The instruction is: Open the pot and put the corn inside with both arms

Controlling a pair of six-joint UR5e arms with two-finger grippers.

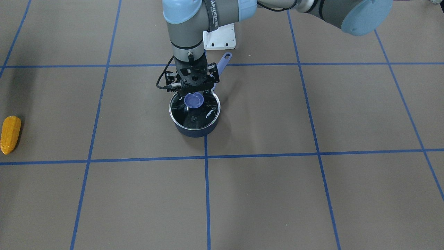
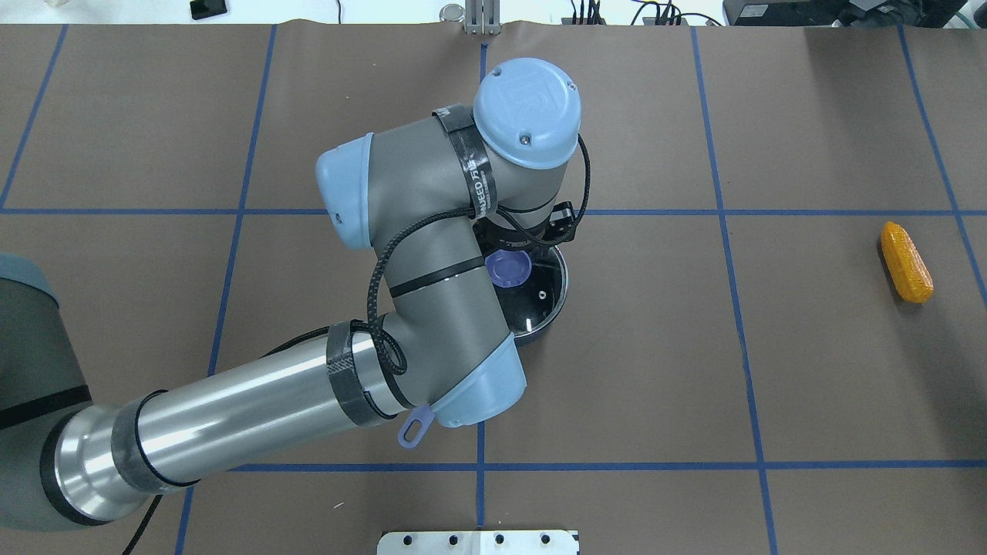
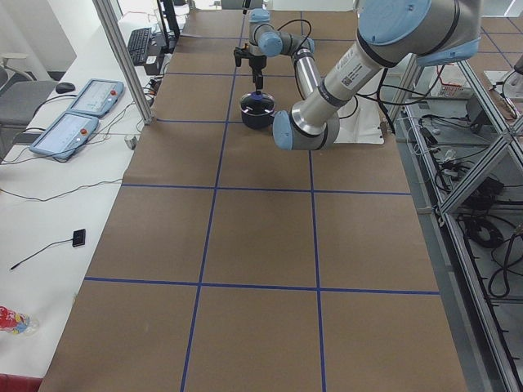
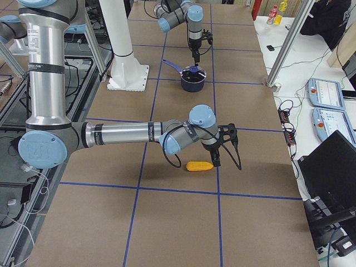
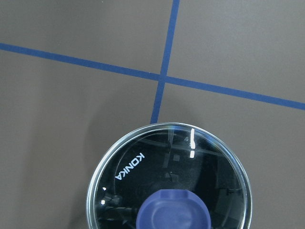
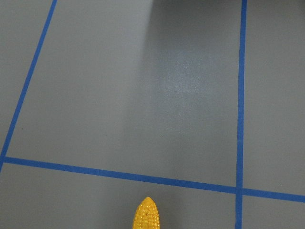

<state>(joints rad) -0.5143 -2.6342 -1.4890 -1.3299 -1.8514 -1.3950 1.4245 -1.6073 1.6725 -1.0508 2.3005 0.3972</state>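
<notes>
We take the way the corn lies from the claw as the relation the coming move turns on. The corn (image 4: 199, 166) lies flat on the bench (image 1: 277, 194), at the far left edge of the front-facing view and well apart from the pot (image 1: 194, 131) near that frame's middle. In the right-side view the right claw (image 4: 217, 160) hangs just beside the cob's right-hand end, and the cob lies crosswise in that frame. We cannot tell whether that claw is spread or closed. The right wrist view shows only the cob's tapered tip at the bottom edge, pointing up the frame. From this we judge the claw must shift toward that edge to sit over the cob's middle, with its jaws across the long axis. The right arm is plainly the nearer one. The left claw (image 1: 194, 94) stands upright over the lid (image 1: 205, 116), its jaws apparently spread either side of the purple knob (image 1: 193, 100) and gripping nothing. The lid sits on the pot.
</notes>
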